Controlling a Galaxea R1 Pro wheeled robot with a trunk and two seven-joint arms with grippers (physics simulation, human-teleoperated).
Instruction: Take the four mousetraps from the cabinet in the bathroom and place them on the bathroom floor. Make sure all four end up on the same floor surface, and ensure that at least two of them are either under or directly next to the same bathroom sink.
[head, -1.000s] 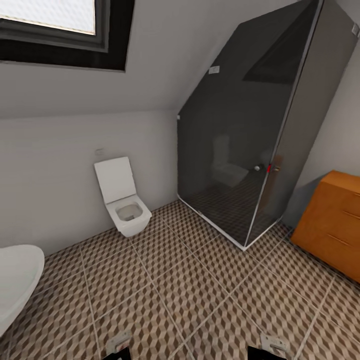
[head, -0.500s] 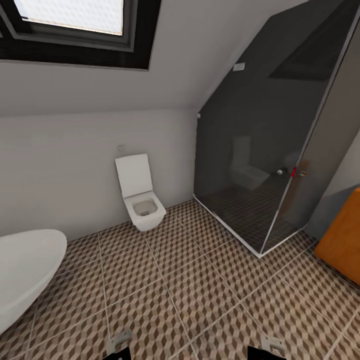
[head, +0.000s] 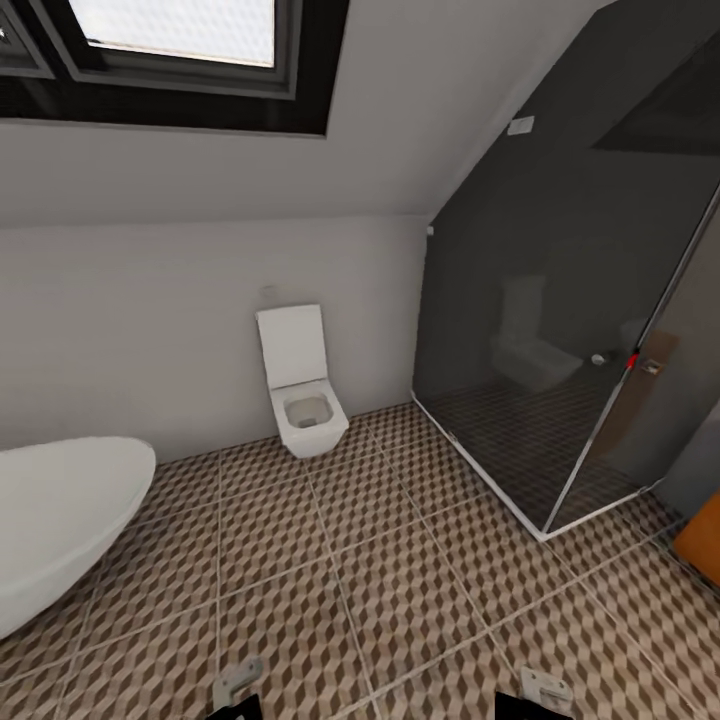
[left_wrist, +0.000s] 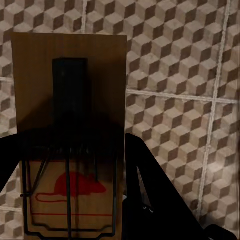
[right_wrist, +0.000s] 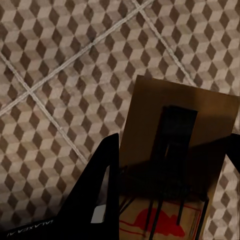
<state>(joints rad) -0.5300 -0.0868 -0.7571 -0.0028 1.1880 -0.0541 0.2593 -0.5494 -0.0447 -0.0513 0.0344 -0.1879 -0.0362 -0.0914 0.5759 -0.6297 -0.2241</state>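
Observation:
In the left wrist view, my left gripper (left_wrist: 70, 150) is shut on a mousetrap (left_wrist: 70, 85), a flat wooden board with dark wire and a red mouse print. It hangs above the bathroom floor (left_wrist: 180, 60) of cube-patterned tiles. My right gripper (right_wrist: 172, 150) is shut on a second mousetrap (right_wrist: 180, 110), also held over the tiles (right_wrist: 60, 75). The head view catches a thin orange-brown sliver of the cabinet (head: 703, 540) at the right edge. The ends of both arms peek in at that view's lower edge.
A white oval bathtub (head: 60, 520) juts in at the left. A wall-hung toilet (head: 305, 400) stands against the far wall. The dark glass shower (head: 580, 330) takes up the right. Open tiled floor (head: 380, 580) lies ahead, and a skylight sits in the sloped ceiling.
The camera has turned left, so the whole picture has slid right. More of the bathtub shows, and the cabinet has nearly left the frame. Both arm ends keep their place at the bottom.

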